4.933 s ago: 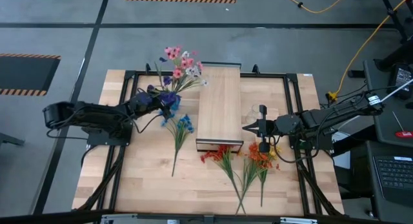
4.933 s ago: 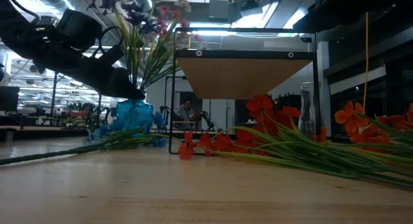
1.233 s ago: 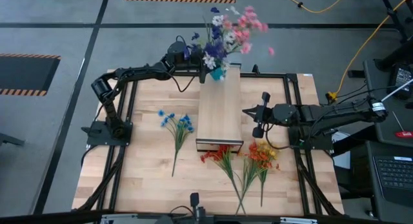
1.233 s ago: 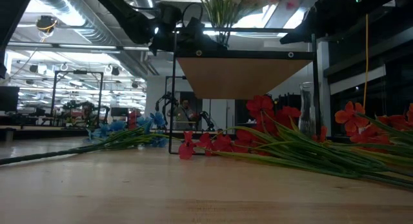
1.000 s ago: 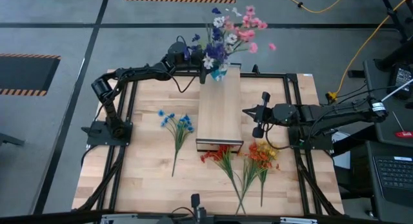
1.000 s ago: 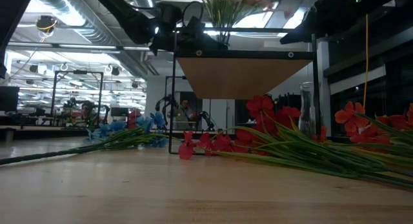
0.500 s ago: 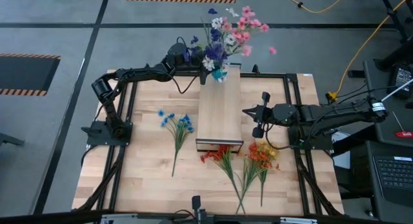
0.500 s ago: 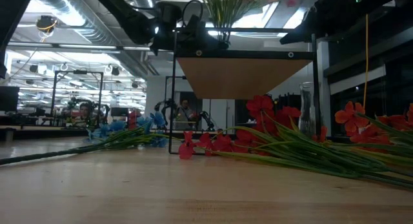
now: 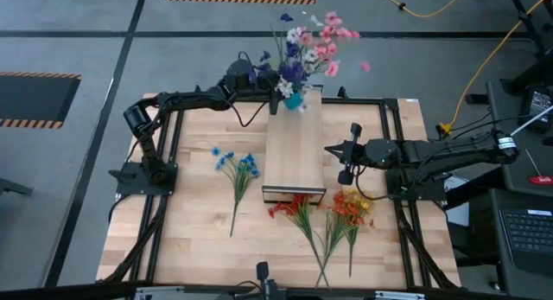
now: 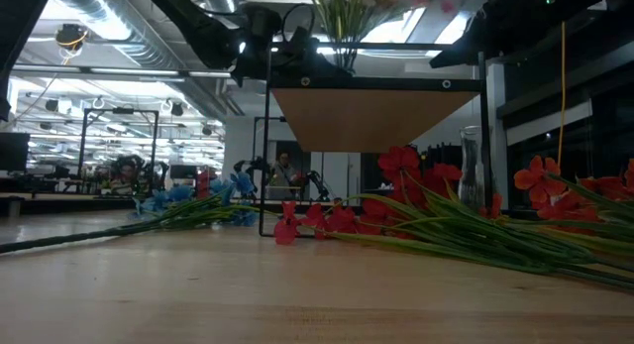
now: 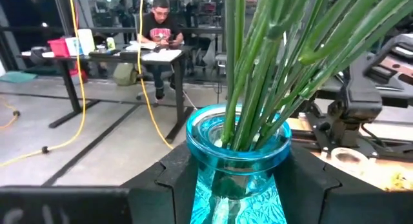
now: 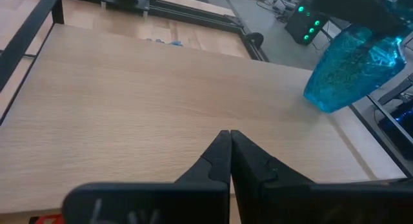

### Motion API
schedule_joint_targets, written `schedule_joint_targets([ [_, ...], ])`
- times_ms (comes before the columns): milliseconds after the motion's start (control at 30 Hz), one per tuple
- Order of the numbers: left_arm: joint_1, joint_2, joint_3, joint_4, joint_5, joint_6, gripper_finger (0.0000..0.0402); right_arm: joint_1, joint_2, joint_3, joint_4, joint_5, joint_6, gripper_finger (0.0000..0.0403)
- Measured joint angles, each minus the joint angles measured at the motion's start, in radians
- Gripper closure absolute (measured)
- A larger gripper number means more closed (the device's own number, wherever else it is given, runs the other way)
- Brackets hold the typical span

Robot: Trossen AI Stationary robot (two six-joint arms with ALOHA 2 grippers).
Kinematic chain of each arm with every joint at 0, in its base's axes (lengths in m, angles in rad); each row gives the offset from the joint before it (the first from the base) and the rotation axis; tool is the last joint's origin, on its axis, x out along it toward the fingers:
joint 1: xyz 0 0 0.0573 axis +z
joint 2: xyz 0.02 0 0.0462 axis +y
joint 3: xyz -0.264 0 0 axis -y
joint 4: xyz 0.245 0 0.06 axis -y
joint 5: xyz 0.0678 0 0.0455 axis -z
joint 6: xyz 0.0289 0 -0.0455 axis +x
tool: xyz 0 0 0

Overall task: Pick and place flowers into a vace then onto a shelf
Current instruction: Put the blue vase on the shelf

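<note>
Nearest on the counter (image 9: 190, 231), red flowers (image 9: 298, 212), orange flowers (image 9: 348, 209) and a blue sprig (image 9: 238, 169) lie unpicked, so filling looks only part done. Mid-counter, the right pincer (image 9: 345, 162) hangs beside the shelf (image 9: 294, 149), tips together. At the shelf's far end, near its edge, the left pincer (image 9: 275, 92) is clamped on the blue vase (image 9: 294, 98) of mixed blooms; the near plank is free.

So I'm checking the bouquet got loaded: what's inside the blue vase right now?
Green flower stems fill the blue glass vase, held in the left gripper at the shelf's far end. Their lower ends are hidden by the patterned glass and gripper.
</note>
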Motion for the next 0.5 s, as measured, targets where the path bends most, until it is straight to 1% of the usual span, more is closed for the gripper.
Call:
schedule_joint_targets([
  [267,0.0,0.0,0.0,-0.013,-0.001,-0.004,0.0239,0.0,0.0,0.0,0.0,0.0,0.001,0.0395],
  [400,0.0,0.0,0.0,-0.026,-0.001,0.004,0.0215,0.0,0.0,0.0,0.0,0.0,0.001,0.0395],
  [500,0.0,0.0,0.0,-0.024,-0.001,0.004,0.0211,0.0,0.0,0.0,0.0,0.0,0.001,0.0395],
])
